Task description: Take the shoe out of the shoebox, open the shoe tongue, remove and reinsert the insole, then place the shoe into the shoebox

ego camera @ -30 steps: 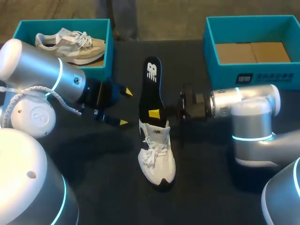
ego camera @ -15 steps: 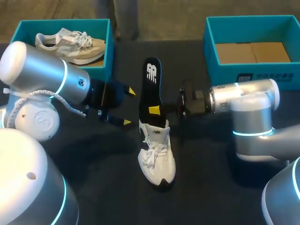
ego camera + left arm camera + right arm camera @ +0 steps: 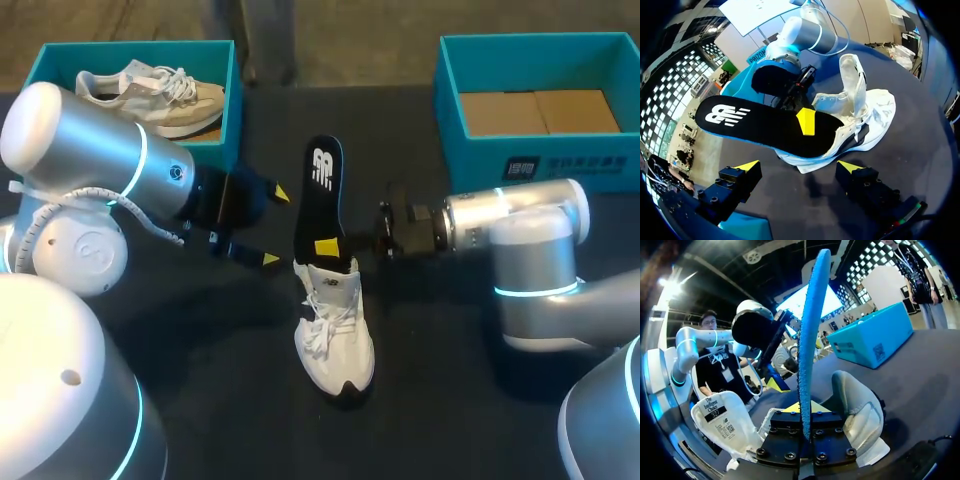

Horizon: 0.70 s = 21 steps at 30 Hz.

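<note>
A white shoe [image 3: 335, 335] stands on the black table, toe toward me, tongue [image 3: 722, 425] pulled forward. A black insole [image 3: 321, 190] with a blue underside [image 3: 812, 325] sticks out of its heel opening, pointing away. My right gripper [image 3: 330, 246] comes in from the right and is shut on the insole's edge just above the shoe collar [image 3: 807, 412]. My left gripper [image 3: 274, 226] hangs open to the left of the insole, its yellow tips [image 3: 747, 165] apart from the insole [image 3: 770, 125] and the shoe [image 3: 865, 110].
A teal shoebox [image 3: 232, 70] at the back left holds a beige shoe [image 3: 150, 90]. Another teal shoebox [image 3: 470, 155] at the back right holds brown cardboard inserts [image 3: 540, 112].
My right gripper's fingers have closed on the insole, and the insole's far end has dropped back a little toward the shoe. My left arm has edged slightly to the right.
</note>
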### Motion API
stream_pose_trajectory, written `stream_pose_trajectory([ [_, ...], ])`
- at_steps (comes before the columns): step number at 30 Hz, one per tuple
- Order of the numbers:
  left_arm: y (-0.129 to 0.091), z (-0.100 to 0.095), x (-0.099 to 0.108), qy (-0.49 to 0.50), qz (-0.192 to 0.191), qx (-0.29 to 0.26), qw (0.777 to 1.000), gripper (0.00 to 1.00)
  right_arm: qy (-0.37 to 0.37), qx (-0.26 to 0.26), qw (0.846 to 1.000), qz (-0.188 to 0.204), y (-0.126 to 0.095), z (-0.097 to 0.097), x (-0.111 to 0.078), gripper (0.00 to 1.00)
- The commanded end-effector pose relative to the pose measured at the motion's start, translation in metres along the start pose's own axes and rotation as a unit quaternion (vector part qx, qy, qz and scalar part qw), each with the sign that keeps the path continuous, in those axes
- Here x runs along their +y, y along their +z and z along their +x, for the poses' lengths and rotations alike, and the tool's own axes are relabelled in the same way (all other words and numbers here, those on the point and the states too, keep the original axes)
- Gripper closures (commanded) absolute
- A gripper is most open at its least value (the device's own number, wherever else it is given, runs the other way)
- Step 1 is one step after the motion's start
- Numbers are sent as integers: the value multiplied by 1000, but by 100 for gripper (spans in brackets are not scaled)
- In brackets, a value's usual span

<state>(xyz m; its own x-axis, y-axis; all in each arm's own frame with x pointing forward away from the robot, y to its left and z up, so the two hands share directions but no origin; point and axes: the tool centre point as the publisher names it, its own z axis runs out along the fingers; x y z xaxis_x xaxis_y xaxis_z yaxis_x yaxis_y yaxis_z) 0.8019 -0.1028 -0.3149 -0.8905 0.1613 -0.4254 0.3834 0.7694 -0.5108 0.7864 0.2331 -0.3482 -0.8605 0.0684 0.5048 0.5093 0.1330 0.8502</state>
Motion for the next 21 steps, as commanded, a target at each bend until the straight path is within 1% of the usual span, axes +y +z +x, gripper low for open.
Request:
stream_pose_trajectory([
  [1, 0, 2, 0, 0, -2, 0, 1000, 0, 5, -3, 1000, 8, 3, 5, -6, 100],
  [5, -2, 0, -1, 3, -4, 1, 1000, 0, 6, -2, 1000, 15, 3, 6, -7, 100],
  [7, -4, -2, -1, 7, -2, 7, 1000, 0, 0, -6, 1000, 13, 2, 6, -2, 100],
  [8, -5, -2, -2, 10, -1, 12, 1000, 0, -2, -6, 1000, 13, 1, 6, 0, 91],
  [9, -6, -3, -2, 14, -2, 16, 1000, 0, -5, -7, 1000, 14, 1, 7, 2, 78],
  [12, -10, -4, -2, 20, -4, 26, 999, 0, -10, -8, 1000, 16, 0, 7, 4, 66],
  [15, -11, -6, 0, 24, -7, 30, 999, 0, -15, -10, 1000, 19, -1, 7, 8, 66],
  [18, -13, -8, 0, 28, -13, 32, 999, 0, -22, -13, 999, 22, -4, 9, 16, 67],
  [21, -14, -9, 0, 31, -16, 33, 999, 0, -27, -14, 999, 23, -4, 8, 19, 66],
])
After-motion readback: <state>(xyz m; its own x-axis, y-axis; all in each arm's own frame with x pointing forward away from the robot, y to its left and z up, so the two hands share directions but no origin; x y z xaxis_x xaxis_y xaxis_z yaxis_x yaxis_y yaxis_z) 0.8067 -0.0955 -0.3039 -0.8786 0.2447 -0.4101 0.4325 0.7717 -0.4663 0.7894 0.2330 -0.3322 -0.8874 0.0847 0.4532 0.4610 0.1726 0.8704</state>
